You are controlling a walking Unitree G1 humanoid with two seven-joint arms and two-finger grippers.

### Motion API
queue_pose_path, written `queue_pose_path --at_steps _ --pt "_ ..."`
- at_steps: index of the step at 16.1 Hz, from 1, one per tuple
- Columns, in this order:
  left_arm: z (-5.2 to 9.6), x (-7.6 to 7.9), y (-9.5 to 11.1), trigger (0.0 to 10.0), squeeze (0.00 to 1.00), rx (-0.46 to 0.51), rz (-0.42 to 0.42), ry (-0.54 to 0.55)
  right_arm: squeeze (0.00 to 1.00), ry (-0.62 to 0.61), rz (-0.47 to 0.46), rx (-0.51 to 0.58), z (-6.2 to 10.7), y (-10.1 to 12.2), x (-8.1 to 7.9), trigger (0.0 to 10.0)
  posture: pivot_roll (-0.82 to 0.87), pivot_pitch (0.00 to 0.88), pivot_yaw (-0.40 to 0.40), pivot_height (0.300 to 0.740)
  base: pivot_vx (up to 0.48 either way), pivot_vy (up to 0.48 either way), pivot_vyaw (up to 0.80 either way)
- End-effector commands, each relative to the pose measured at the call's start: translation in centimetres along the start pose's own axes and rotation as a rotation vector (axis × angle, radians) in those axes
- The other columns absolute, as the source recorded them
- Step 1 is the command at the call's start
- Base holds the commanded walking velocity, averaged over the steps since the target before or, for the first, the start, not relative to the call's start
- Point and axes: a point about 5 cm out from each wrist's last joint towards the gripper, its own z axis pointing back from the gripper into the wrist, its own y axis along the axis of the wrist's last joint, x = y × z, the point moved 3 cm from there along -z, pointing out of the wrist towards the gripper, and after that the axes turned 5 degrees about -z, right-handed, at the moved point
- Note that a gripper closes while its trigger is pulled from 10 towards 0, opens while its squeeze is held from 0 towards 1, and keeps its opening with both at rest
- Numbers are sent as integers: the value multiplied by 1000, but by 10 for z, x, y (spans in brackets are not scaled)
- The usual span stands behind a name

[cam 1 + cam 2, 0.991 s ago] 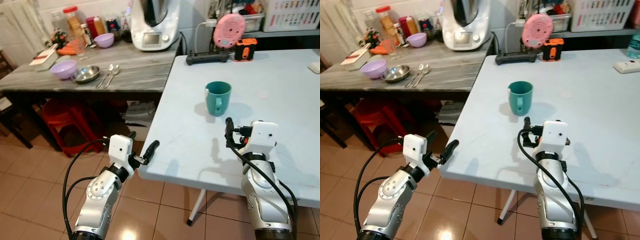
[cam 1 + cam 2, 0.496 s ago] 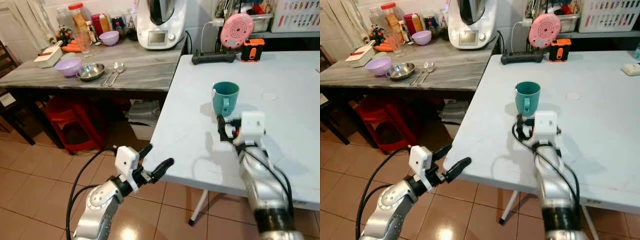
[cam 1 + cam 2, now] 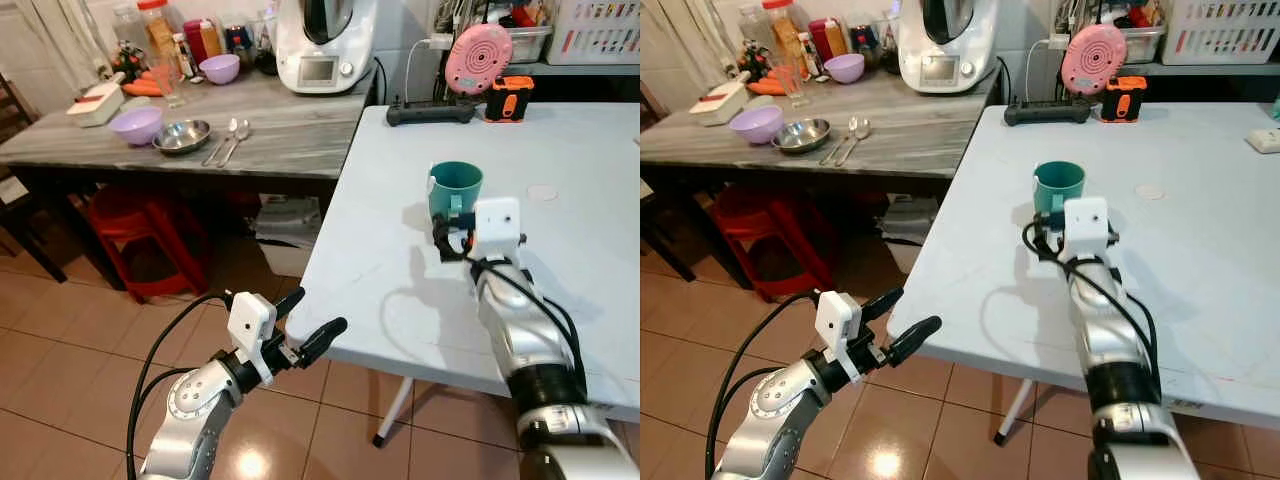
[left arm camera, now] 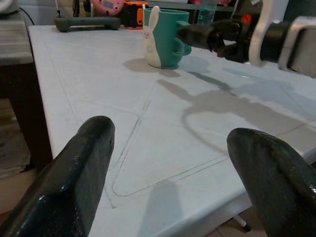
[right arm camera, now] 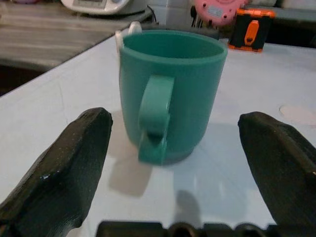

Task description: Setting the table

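The right gripper (image 5: 168, 143) has its fingers (image 5: 64, 173) spread wide, one on each side of the teal mug (image 5: 170, 94), not touching it; the handle faces the wrist. The right arm reaches forward over the white surface (image 3: 380, 270), where the mug stands upright and looks empty. The left gripper (image 3: 305, 322), fingers also wide apart, hangs off the surface's near edge above the tiled floor (image 3: 60, 330).

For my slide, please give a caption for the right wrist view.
Right gripper, fingers open, lined up with the handle of the upright teal mug on the white table.
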Motion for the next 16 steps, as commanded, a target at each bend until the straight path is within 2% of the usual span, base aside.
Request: queue_pose_path --at_steps 1,2,3,4,9,16 --pt "3 -1 2 10000 0 -1 -7 2 0 18 5 13 -4 6 -3 10000 -65 55 114 740 0 0 0" --pt "4 1 2 10000 0 -2 -3 0 0 18 7 19 -7 9 -2 8863 -62 67 114 740 0 0 0" --pt "5 2 1 10000 0 -4 -1 -2 0 23 7 23 -10 11 -2 314 -61 69 114 740 0 0 0" --pt "6 3 1 10000 0 -7 0 -2 0 32 10 20 -12 11 -3 0 -59 72 114 740 0 0 0" --pt "8 2 2 10000 0 -15 -3 4 0 42 10 16 -18 12 -8 0 -43 75 112 740 0 0 0" --pt "3 6 5 10000 0 8 14 -23 0 36 8 18 -21 11 -6 0 -49 65 113 740 0 0 0"
